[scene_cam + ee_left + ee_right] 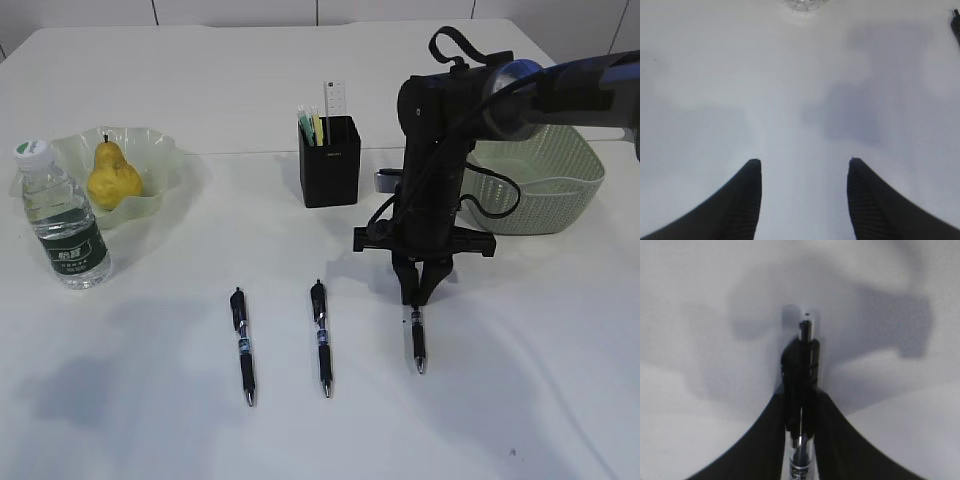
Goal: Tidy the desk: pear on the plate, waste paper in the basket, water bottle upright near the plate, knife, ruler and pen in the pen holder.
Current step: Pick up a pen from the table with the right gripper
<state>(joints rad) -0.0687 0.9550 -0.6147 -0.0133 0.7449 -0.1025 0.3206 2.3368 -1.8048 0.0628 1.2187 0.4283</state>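
Right end effector (800, 405) pinches my slim black plastic pen (417, 340) at its clip end: light, stiff, slippery, likely to swing; left end effector (804, 200) gapes empty.

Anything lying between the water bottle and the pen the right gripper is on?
Yes: between the water bottle and the pen at the right gripper, two more pens lie on the table, in the exterior view.

open table (520, 400) front, pen holder (330, 165) behind
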